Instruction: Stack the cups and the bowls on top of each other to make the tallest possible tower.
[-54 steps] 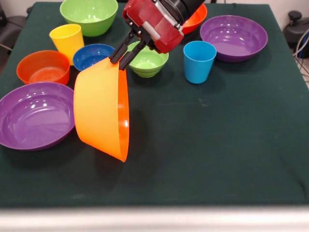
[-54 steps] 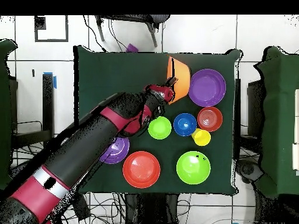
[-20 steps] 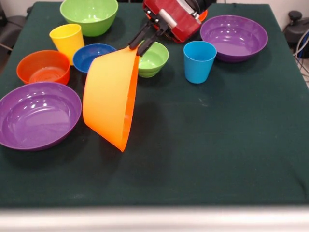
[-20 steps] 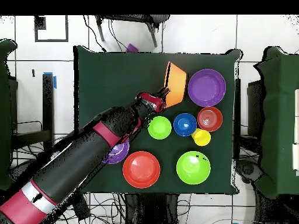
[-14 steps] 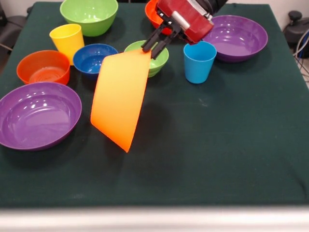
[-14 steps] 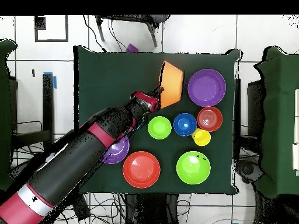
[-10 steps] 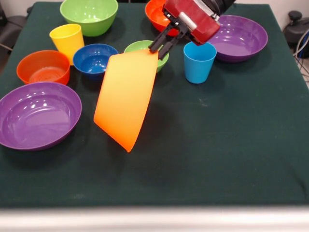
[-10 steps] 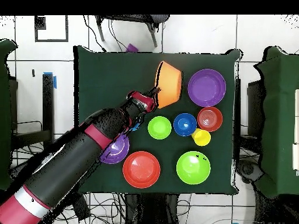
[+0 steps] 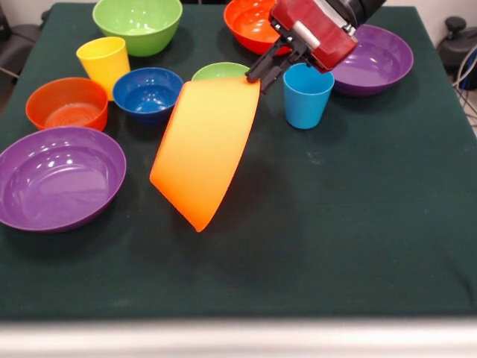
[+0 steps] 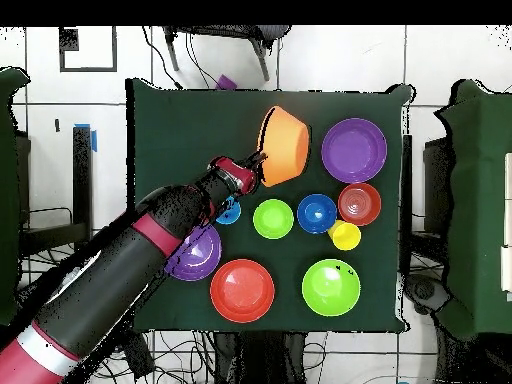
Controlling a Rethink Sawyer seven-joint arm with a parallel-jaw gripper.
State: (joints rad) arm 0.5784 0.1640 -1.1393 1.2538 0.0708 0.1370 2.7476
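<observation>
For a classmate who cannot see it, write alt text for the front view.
The end effector grips the rim of a big orange bowl, tilted on edge on a dark green table. Behind it stand a light blue cup, a yellow cup and other bowls.

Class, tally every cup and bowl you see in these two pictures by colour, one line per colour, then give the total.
Orange: 1, the big bowl held by the gripper
Purple: 2 bowls
Green: 2 bowls
Red-orange: 2 bowls
Dark blue: 1 bowl
Yellow: 1 cup
Light blue: 1 cup
Total: 10
</observation>
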